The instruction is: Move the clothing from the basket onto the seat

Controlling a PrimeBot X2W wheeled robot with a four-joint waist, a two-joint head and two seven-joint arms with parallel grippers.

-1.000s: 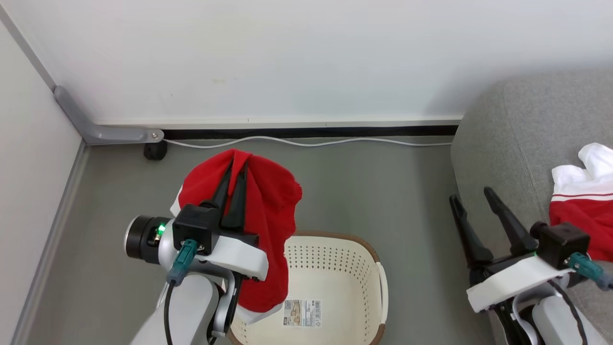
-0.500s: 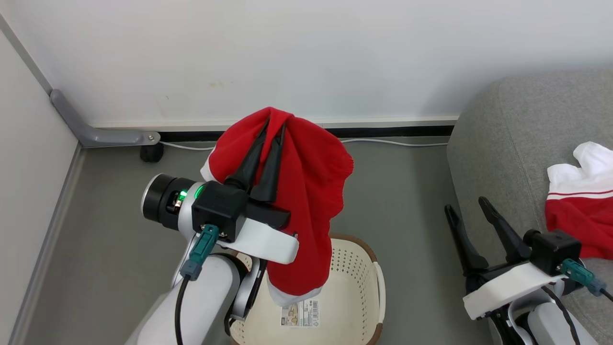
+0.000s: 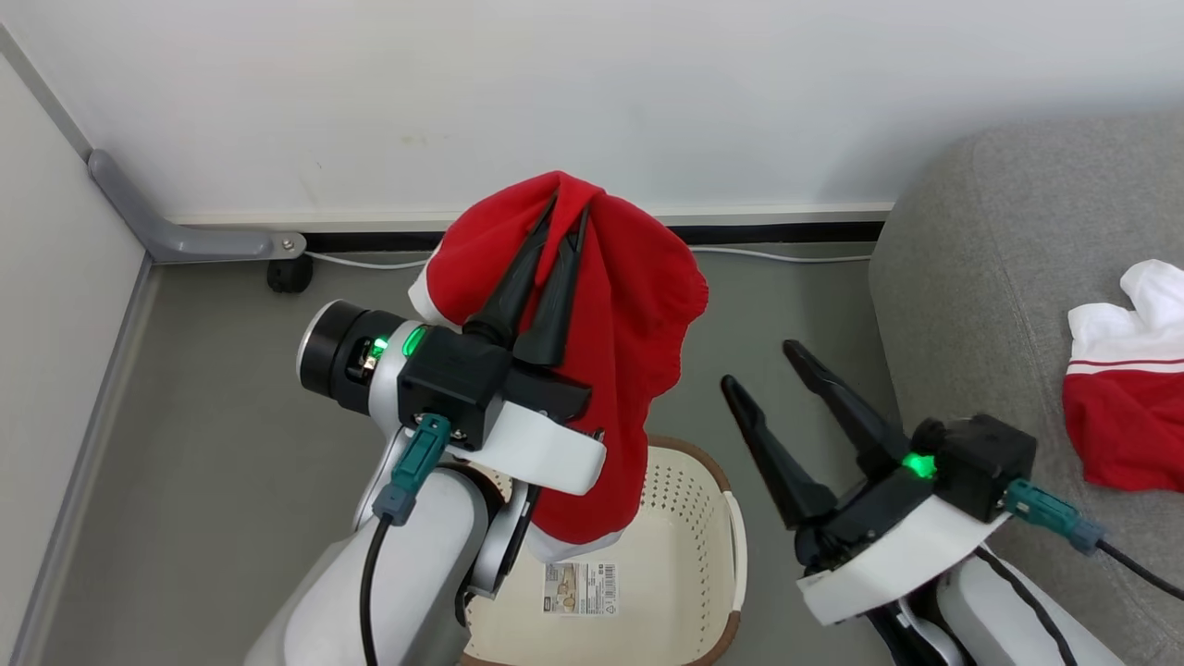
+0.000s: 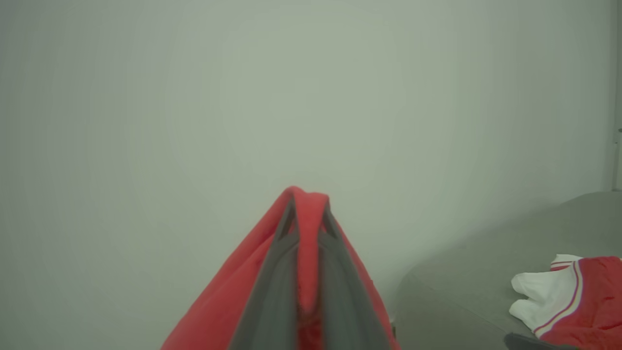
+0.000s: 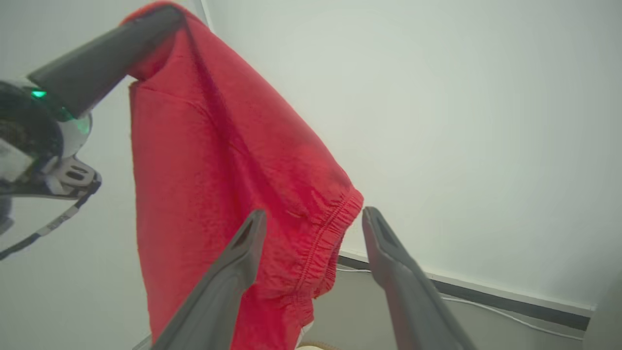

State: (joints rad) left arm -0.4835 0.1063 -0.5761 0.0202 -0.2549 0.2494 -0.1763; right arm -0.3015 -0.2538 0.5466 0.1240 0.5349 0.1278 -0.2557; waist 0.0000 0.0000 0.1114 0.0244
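A red garment of the clothing (image 3: 638, 314) hangs over the basket (image 3: 703, 460), pinched at its top by my left gripper (image 3: 569, 205), which is shut on it. The left wrist view shows that gripper (image 4: 308, 204) with red fabric (image 4: 233, 301) squeezed between its fingers. My right gripper (image 3: 758, 363) stands open just right of the hanging garment. In the right wrist view the garment's elastic hem (image 5: 335, 228) shows between the open right gripper's (image 5: 313, 213) fingers, with nothing gripped. A second red and white piece (image 3: 1124, 407) lies on the grey seat (image 3: 980, 277).
The white wall with a black baseboard is close behind. A white cable (image 3: 795, 257) runs along the grey floor. A grey bracket with a black caster (image 3: 287, 275) sits in the left corner. The basket's floor bears a label (image 3: 581, 588).
My left gripper has lifted the red garment higher and rightward, out of the basket. My right gripper has swung left from the seat's edge toward the hanging garment.
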